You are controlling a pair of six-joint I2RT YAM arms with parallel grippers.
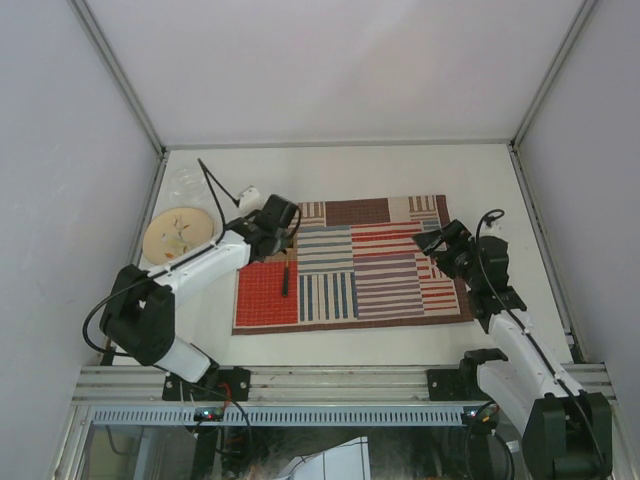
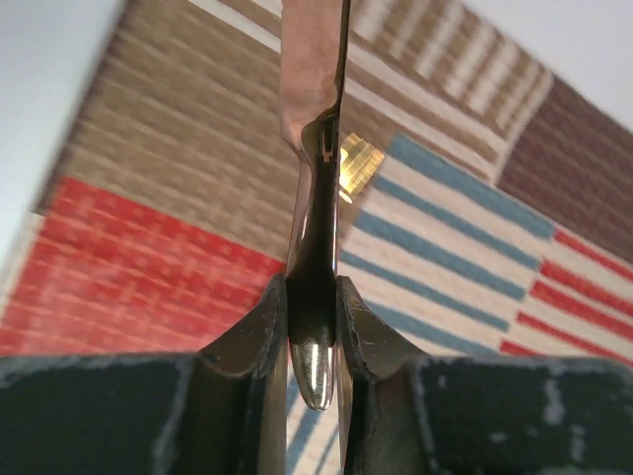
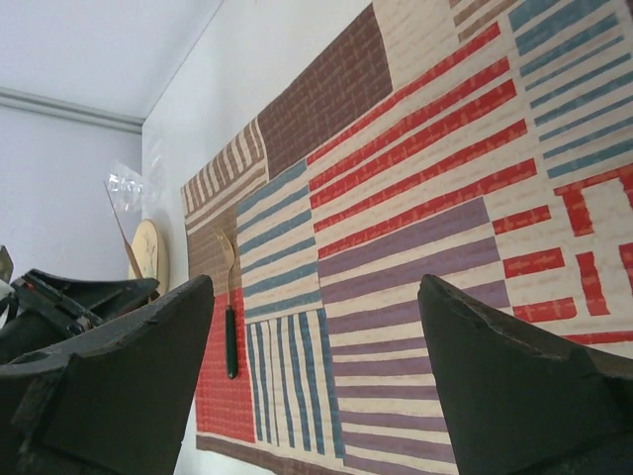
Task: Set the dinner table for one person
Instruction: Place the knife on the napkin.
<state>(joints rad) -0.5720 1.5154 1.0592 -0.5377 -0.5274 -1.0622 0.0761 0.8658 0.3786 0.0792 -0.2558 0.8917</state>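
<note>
Might slip and land crooked: shiny cutlery piece (image 2: 309,79) pinched by its thin end in the left gripper (image 2: 314,297) above the placemat's (image 1: 380,270) left side on the dinner table (image 1: 400,170), right gripper (image 3: 316,297) wide open and empty.

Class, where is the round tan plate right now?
In the top view, the plate lies on the left side of the table, just left of the striped placemat and beside the left arm.

Plain pale walls (image 1: 330,70) rise behind and on both sides of the white worktop (image 1: 400,170), joined by aluminium rails (image 1: 118,75).
</note>
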